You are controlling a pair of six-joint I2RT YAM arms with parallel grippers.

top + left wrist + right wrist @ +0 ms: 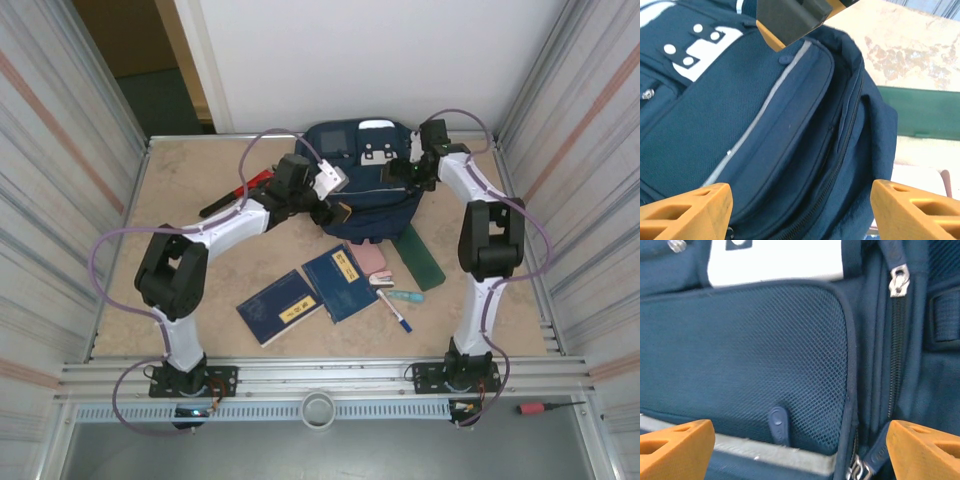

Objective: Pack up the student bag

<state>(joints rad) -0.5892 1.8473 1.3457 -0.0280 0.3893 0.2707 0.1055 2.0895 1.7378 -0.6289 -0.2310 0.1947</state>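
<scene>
Student bag (365,200) lies on mottled beige table (180,180), left fingers (685,210) and right fingers (675,445) spread open.

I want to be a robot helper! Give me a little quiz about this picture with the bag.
1. How many navy books lie on the table?
2. True or false: the left end effector is shut on the student bag.
3. What colour is the flat strip beside the student bag? A green, B red, C white.
Key: 1 two; 2 false, it is open; 3 A.
</scene>
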